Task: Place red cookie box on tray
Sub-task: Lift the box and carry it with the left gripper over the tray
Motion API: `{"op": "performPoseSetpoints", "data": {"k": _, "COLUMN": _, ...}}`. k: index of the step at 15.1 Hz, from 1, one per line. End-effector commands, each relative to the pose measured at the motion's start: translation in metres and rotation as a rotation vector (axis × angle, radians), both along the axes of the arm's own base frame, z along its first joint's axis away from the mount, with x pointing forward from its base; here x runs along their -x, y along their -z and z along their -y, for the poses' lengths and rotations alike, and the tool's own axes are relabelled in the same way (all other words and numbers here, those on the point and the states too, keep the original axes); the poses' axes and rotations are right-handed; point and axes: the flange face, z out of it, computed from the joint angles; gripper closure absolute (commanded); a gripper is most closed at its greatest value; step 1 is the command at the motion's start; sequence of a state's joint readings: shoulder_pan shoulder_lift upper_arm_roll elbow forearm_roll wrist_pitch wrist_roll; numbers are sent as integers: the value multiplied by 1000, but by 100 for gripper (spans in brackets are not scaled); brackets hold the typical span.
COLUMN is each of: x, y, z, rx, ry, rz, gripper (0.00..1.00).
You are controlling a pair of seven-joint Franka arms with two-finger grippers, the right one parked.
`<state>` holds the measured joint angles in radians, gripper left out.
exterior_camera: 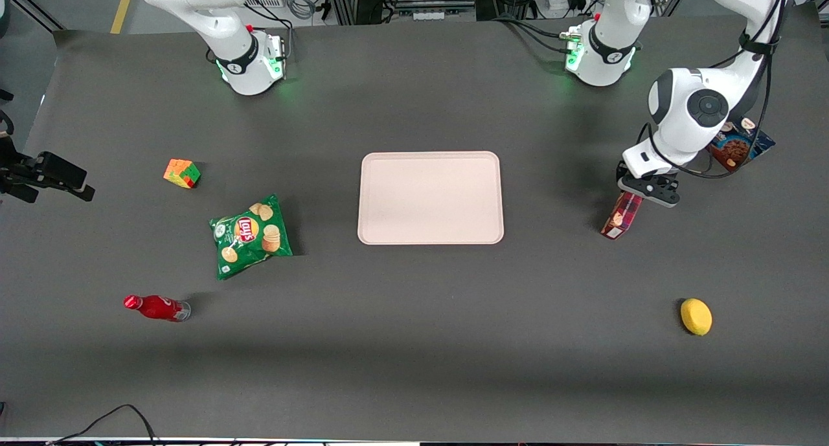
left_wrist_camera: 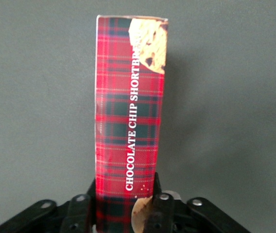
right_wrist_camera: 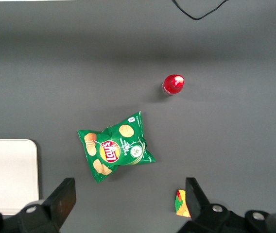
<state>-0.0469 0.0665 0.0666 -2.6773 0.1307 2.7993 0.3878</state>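
The red cookie box [exterior_camera: 622,216] is a long narrow carton with dark red tartan sides and cookie pictures, toward the working arm's end of the table. My left gripper [exterior_camera: 638,190] is shut on the end of it farther from the front camera. The wrist view shows the red cookie box [left_wrist_camera: 128,107] reaching away from the gripper [left_wrist_camera: 125,187], with a black finger pressed on each long side. Whether the box rests on the table or hangs just above it I cannot tell. The pale pink-beige tray [exterior_camera: 431,197] lies mid-table with nothing on it, well apart from the box.
A blue-brown cookie box [exterior_camera: 738,145] lies under the working arm. A yellow rounded object [exterior_camera: 696,316] sits nearer the front camera. Toward the parked arm's end lie a green chips bag [exterior_camera: 252,234], a colour cube [exterior_camera: 182,173] and a red bottle [exterior_camera: 155,307].
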Motion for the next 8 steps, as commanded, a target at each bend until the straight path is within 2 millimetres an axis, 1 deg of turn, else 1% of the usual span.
{"op": "performPoseSetpoints", "data": {"k": 1, "x": -10, "y": -5, "z": 2, "rx": -8, "ry": 18, "rz": 3, "gripper": 100}}
{"op": "performPoseSetpoints", "data": {"k": 3, "x": -23, "y": -19, "z": -2, "rx": -18, "ry": 4, "rz": -27, "gripper": 100}}
{"op": "performPoseSetpoints", "data": {"k": 5, "x": -39, "y": -43, "z": -8, "rx": -24, "ry": -26, "rz": -71, "gripper": 100}}
{"op": "performPoseSetpoints", "data": {"k": 7, "x": -60, "y": -73, "z": -7, "rx": -11, "ry": -76, "rz": -69, "gripper": 100}}
{"op": "performPoseSetpoints", "data": {"k": 8, "x": -70, "y": -92, "z": -4, "rx": -5, "ry": -104, "rz": -77, "gripper": 100}}
